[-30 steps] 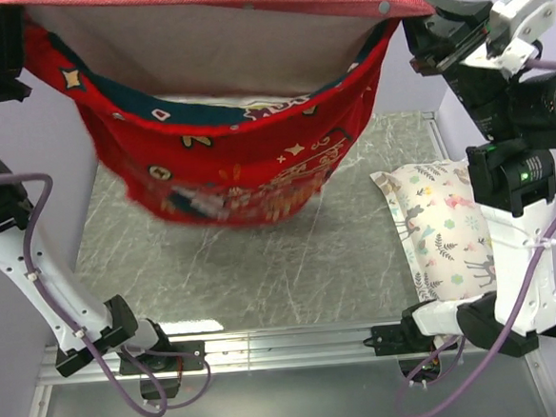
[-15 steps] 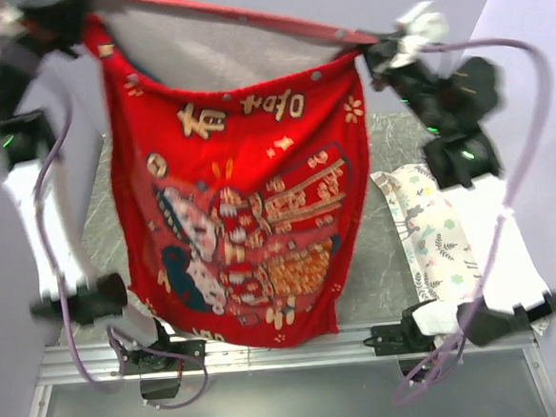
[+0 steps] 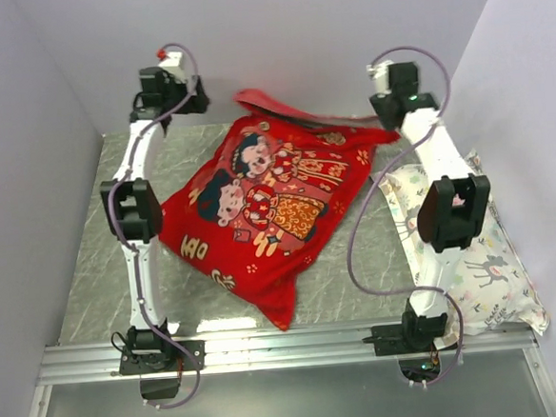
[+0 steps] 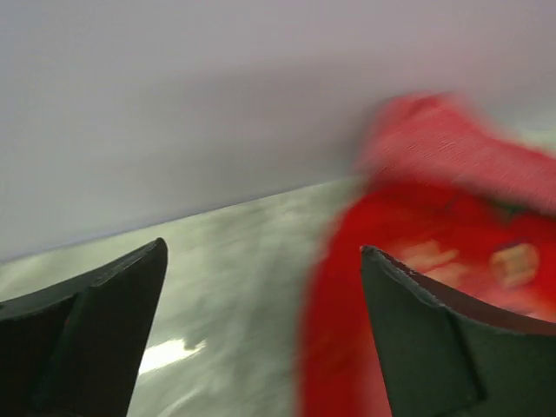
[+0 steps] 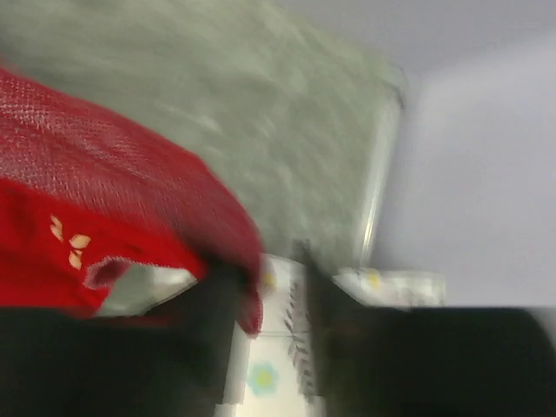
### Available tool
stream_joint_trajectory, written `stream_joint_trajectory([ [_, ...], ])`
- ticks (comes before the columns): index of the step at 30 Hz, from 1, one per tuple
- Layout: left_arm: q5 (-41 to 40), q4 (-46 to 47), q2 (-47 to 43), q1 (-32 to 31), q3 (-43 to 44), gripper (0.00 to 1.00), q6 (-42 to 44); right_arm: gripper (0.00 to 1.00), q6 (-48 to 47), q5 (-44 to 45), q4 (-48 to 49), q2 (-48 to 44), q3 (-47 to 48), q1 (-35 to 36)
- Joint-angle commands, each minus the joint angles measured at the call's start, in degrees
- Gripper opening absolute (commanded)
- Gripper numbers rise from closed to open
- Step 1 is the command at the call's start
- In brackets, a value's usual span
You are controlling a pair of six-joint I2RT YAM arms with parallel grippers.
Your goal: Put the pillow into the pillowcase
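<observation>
L gripper (image 4: 262,261): jaws spread wide, nothing betw. the two dark fingers (image 4: 95,321). Bare grey table (image 4: 217,295) shows in the gap. The pillowcase (image 4: 452,261) is a red blur just past the finger at frame right; contact can't be judged. R gripper (image 5: 268,287): wrist view is smeared and the fingers read only as dark shapes, so cannot tell if the jaws are apart or nipping cloth. A red hem of the case lies right beside one finger, w/ floral pillow (image 5: 269,373) below. Top view: both grippers sit at the table's far side, L near the far-left corner, R toward the far right. The case lies diagonally mid-table betw. the arms, mostly flat, not plump. Printed face up: bright red, cartoon bride & groom, gold motifs. One corner points to the near edge, and a loose red fold runs along its far side toward the R arm. The floral pillow lies along the right edge, partly under that arm.
</observation>
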Motion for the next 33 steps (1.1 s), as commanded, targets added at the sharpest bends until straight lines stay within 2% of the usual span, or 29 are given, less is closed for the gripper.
stream_joint_trajectory([
  [1,-13.6,-3.6,-13.8,6.8,1.4,0.99,8.2,0.73,0.9,10.5,-23.8,0.6,13.5,-4.4],
  [2,-11.1,-6.4,-15.9,7.2,-0.3,0.99,8.9,0.86,2.0,9.4,-25.6,0.2,13.6,-4.4],
  [3,-10.1,-9.0,-18.3,7.3,-2.9,0.99,9.3,0.87,2.7,7.6,-26.4,-0.9,12.8,-4.4],
  [4,-9.0,-10.7,-24.1,7.8,-10.0,0.99,9.6,0.88,3.4,6.4,-26.4,-2.4,11.5,-4.3],
  [6,-2.5,-15.5,-30.0,8.4,-17.8,0.99,11.5,0.89,3.9,2.2,-26.7,-6.4,7.8,-2.5],
  [7,-0.7,-19.4,-35.2,8.6,-25.0,0.99,12.7,0.88,4.3,-0.2,-28.5,-8.6,6.7,-1.7],
  [9,4.4,-22.1,-39.8,8.5,-32.5,0.99,14.1,0.84,4.0,-8.7,-30.0,-10.6,1.8,1.8],
  [12,9.7,-27.9,-47.1,7.2,-49.4,0.99,16.3,0.75,3.2,-11.7,-29.8,-12.7,-7.2,9.0],
  [15,11.4,-28.6,-50.2,5.3,-58.3,0.97,17.6,0.66,3.4,-14.5,-26.8,-10.9,-13.8,14.8],
  [16,11.3,-28.2,-51.6,4.7,-62.9,0.92,17.4,0.63,4.1,-15.0,-25.0,-8.9,-15.3,15.7],
  [19,10.5,-28.4,-52.9,3.9,-68.0,0.85,17.2,0.54,5.0,-18.3,-23.5,-3.6,-15.9,17.5],
  [22,9.0,-29.7,-51.9,3.8,-70.1,0.76,16.5,0.51,6.1,-22.7,-20.9,-0.2,-18.9,19.3],
  [24,7.9,-29.3,-49.8,3.8,-71.6,0.74,16.0,0.49,6.9,-24.9,-19.7,0.8,-21.0,21.3],
  [26,4.3,-27.3,-47.1,4.3,-71.0,0.67,15.1,0.48,8.2,-28.8,-17.6,1.7,-24.1,25.9],
  [29,-0.1,-24.1,-39.2,10.1,-61.9,0.57,13.8,0.48,10.5,-35.5,-16.1,2.6,-25.0,35.1],
  [30,-0.4,-24.5,-33.4,14.2,-52.4,0.54,13.3,0.48,11.5,-37.1,-15.9,3.0,-24.3,37.8],
  [31,-0.1,-25.3,-30.3,15.9,-46.9,0.51,12.6,0.48,12.2,-39.0,-15.8,3.2,-22.3,40.0],
  [32,0.1,-27.5,-27.3,17.3,-41.2,0.51,12.4,0.49,13.0,-42.6,-15.7,3.3,-20.8,43.9],
  [33,0.0,-29.0,-22.2,19.3,-30.3,0.52,12.1,0.49,13.7,-45.3,-15.7,3.2,-19.4,45.4],
])
